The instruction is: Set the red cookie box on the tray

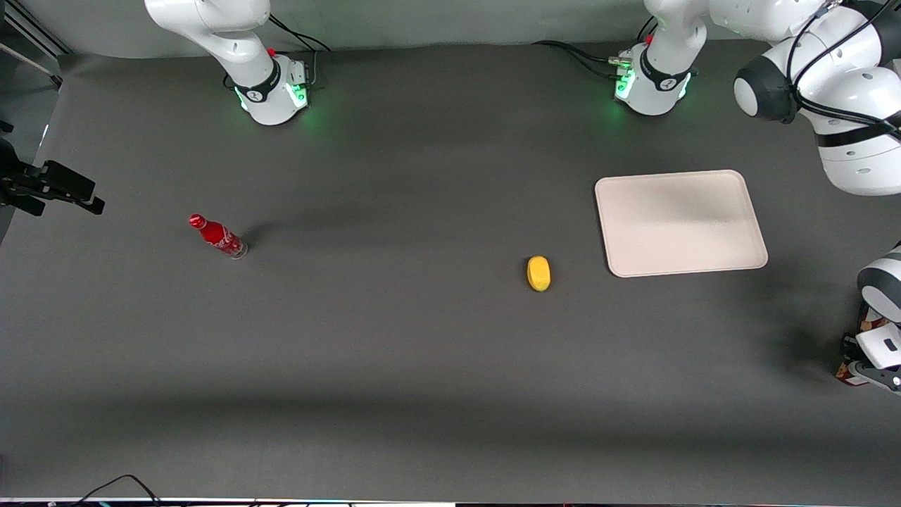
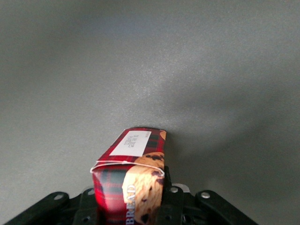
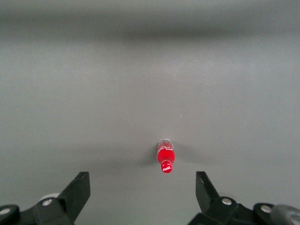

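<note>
Gripper [image 2: 129, 206] clamped on box [image 2: 133, 176], fingers across its narrow sides so the long carton juts forward, still resting on the table. Tray [image 1: 746, 232] bare and apart, nearer the arm bases; carry looks next.

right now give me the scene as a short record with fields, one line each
gripper: shut on the box, at the working arm's end of the table, nearer the front camera than the tray
box: held between the fingers, label end pointing away from the wrist
tray: flat on the table, nothing on it
lemon: on the table beside the tray
bottle: upright, toward the parked arm's end
task: box not yet on tray
</note>
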Controlling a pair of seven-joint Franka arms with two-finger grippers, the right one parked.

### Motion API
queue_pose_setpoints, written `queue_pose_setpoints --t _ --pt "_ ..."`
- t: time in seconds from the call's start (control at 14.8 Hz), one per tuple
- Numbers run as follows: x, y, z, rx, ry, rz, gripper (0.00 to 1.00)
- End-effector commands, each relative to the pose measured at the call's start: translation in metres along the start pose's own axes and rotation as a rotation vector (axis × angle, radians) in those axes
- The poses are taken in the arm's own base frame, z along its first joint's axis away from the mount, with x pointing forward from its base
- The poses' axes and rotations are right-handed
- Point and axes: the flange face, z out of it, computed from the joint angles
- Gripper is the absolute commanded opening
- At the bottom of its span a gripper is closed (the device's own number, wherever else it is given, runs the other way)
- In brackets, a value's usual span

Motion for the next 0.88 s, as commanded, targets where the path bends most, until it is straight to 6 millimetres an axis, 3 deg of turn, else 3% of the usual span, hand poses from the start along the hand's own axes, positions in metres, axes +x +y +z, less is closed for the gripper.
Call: queue_pose_setpoints --t 0.0,0.2,0.4,0.54,0.81 --pt "-0.005 -0.022 -0.049 -0.066 -0.045 -0.005 0.0" --pt "-0.02 -0.045 -0.126 -0.148 -0.136 -0.02 0.0" --pt "-0.042 -0.05 -0.195 -0.216 -0.202 -0.1 0.0" --pt "-0.058 -0.042 -0.247 -0.287 -0.223 -0.199 0.0" --pt "-0.081 -0.01 -0.38 -0.271 -0.307 -0.473 0.0"
